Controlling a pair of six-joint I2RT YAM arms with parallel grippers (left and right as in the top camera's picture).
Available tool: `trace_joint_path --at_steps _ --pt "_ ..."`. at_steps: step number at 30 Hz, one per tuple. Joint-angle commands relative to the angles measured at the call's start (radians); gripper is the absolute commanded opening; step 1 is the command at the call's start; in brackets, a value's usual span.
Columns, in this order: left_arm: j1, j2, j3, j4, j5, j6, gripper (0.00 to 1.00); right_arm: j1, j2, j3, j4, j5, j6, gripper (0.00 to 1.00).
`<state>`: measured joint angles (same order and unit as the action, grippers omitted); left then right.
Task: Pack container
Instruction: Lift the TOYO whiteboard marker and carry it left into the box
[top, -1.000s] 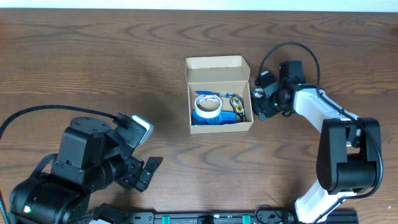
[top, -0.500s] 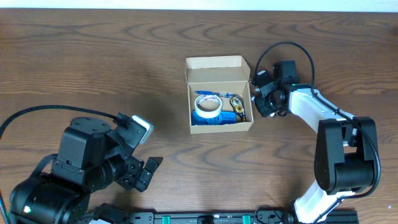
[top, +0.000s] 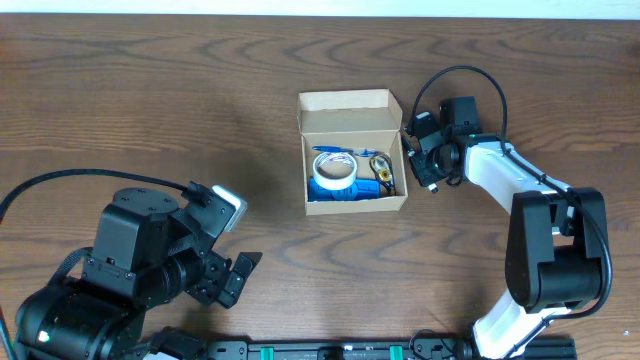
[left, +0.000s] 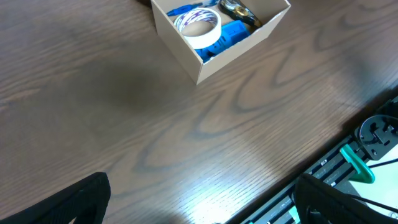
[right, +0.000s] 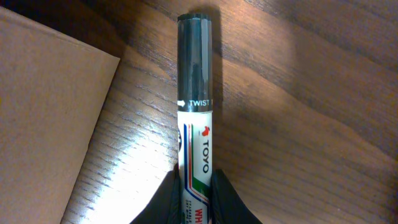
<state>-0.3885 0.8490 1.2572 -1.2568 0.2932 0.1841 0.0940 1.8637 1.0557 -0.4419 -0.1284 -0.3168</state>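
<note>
The container (top: 352, 102), a small tan cardboard box with its flap lid open at the back, sits mid-table. Inside lie a white tape roll (top: 333, 170), blue items and a dark-and-yellow object (top: 381, 168). My right gripper (top: 425, 163) is just off the box's right wall. In the right wrist view that gripper (right: 194, 186) is shut on a white marker with a dark cap (right: 196, 93), which lies along the wood beside the cardboard (right: 43, 124). My left gripper (top: 235, 280) hangs open near the front left, far from the box (left: 236, 53), with nothing between its fingers (left: 81, 199).
A black cable (top: 455, 72) loops behind the right arm. A black rail with green clips (top: 330, 351) runs along the table's front edge, also seen in the left wrist view as the rail (left: 367, 149). Bare wood surrounds the box.
The right gripper's jaws have closed on the marker beside the box's right wall, and the wrist has edged slightly toward the box. The left arm has not moved.
</note>
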Motion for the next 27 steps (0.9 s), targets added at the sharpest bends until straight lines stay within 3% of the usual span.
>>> trace_joint_path --at_steps 1,15,27 --pt "0.002 0.000 0.008 -0.003 0.013 0.007 0.95 0.005 -0.005 0.032 -0.022 0.006 0.037 0.01" --pt "0.002 0.000 0.008 -0.003 0.013 0.006 0.95 0.013 -0.272 0.271 -0.181 0.004 0.037 0.02" --pt "0.002 0.000 0.008 -0.003 0.013 0.007 0.95 0.143 -0.465 0.301 -0.175 -0.042 0.029 0.01"
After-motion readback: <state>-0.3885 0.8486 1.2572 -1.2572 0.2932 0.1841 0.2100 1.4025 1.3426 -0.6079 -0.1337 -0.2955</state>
